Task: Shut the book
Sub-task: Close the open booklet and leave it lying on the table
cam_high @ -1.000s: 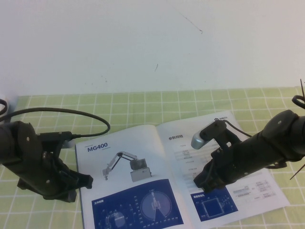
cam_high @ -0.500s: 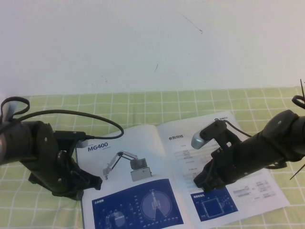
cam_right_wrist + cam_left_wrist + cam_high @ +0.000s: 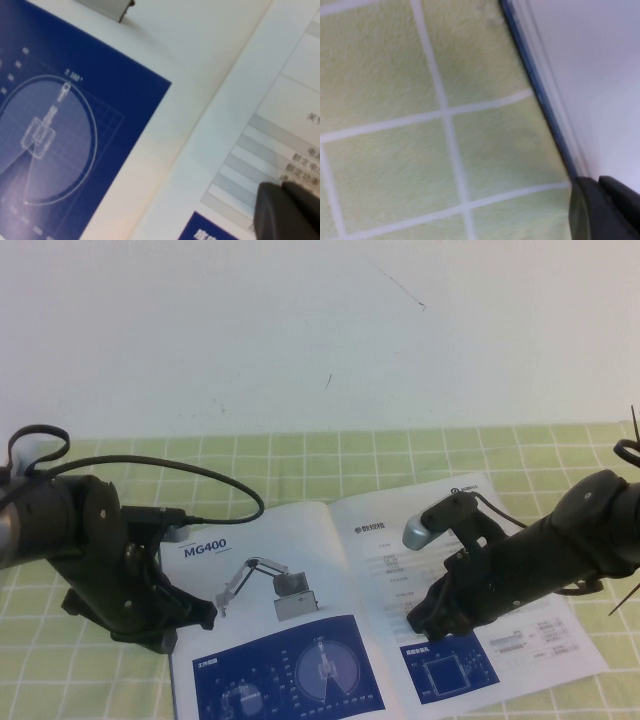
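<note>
White wall [image 3: 300,330] stands behind a table with a green checked cloth [image 3: 300,455] on it. We see the book [image 3: 300,560] lying open and flat on the cloth, near the front, between the two black arms. Its left page shows "MG400", a small robot picture and a big blue panel. Its right page has lines of words and a blue box.

The left gripper [image 3: 205,616] is low down at the left edge of the book. In the left wrist view we see its dark tip right by the page edge, where the paper meets the cloth. We cannot tell if it is open or closed.

The right gripper [image 3: 418,620] points down at the right page, close to the fold and just above the blue box. We cannot tell if it touches the paper, or if it is open or closed.
</note>
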Action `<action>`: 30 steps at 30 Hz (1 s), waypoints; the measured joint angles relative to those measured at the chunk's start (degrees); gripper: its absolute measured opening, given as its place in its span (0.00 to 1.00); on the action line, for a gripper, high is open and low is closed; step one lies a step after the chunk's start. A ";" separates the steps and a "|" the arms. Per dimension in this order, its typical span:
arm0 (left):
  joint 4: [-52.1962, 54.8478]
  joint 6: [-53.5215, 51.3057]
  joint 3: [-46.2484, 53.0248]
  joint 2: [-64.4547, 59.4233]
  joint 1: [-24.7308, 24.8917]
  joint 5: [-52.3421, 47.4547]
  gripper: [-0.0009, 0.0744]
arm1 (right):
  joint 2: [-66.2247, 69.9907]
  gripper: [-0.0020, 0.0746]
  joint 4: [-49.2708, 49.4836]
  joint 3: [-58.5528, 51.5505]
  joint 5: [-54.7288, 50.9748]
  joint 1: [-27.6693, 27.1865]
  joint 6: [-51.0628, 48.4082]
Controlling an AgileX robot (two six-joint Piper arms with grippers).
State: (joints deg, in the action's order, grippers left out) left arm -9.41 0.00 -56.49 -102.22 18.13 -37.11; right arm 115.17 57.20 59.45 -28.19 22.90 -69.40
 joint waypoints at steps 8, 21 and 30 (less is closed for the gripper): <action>-1.19 0.58 -0.96 2.55 0.04 -3.12 0.01 | 0.22 0.02 -1.47 0.12 -3.61 -3.95 9.88; -0.30 4.89 -0.96 -0.69 5.74 -1.68 0.01 | 0.32 0.02 -4.28 0.25 -7.20 -8.17 13.05; -0.56 6.65 -1.71 -2.78 5.74 -2.12 0.01 | 0.43 0.02 -4.74 0.49 -7.59 -8.26 13.16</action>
State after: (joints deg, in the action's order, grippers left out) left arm -9.97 6.65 -58.20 -105.01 23.88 -39.22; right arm 115.60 52.46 59.95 -35.78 14.64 -56.24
